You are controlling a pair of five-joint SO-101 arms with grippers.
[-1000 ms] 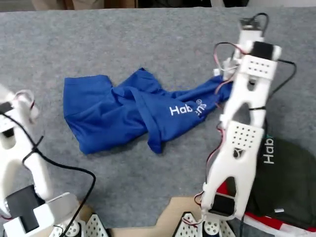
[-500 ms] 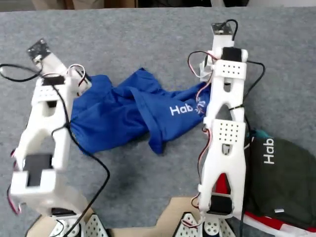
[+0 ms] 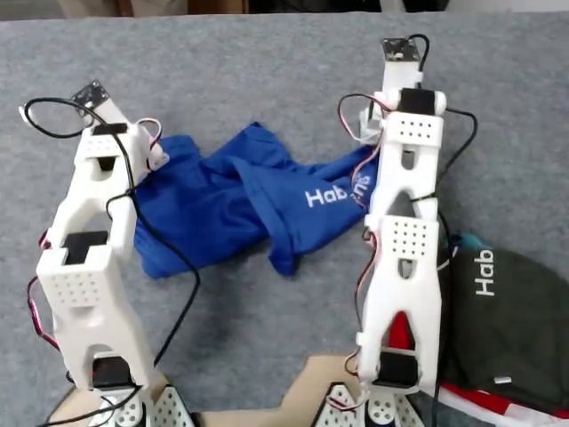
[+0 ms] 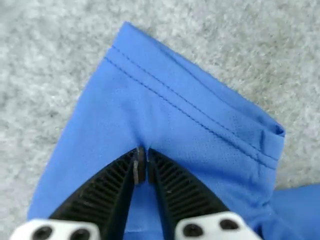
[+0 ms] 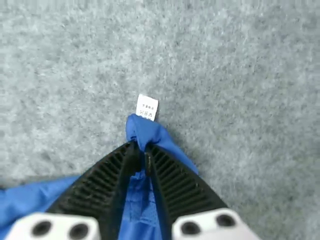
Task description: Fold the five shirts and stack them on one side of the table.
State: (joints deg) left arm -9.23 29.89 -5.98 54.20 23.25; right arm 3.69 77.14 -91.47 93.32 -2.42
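Since a moment ago, the left claw (image 4: 141,167) has swung over and clenches an edge of the crumpled blue cloth shirt (image 3: 222,205), mid-frame on the grey felt surface (image 3: 267,71). The right claw (image 5: 140,152) pinches the shirt's other end. It is not folded yet. A dark green shirt (image 3: 516,320) lies on a pile at the lower right.

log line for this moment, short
left pincer: shut on blue shirt | right pincer: shut on blue shirt | blue shirt: crumpled, unfolded | dark shirt: beside right arm
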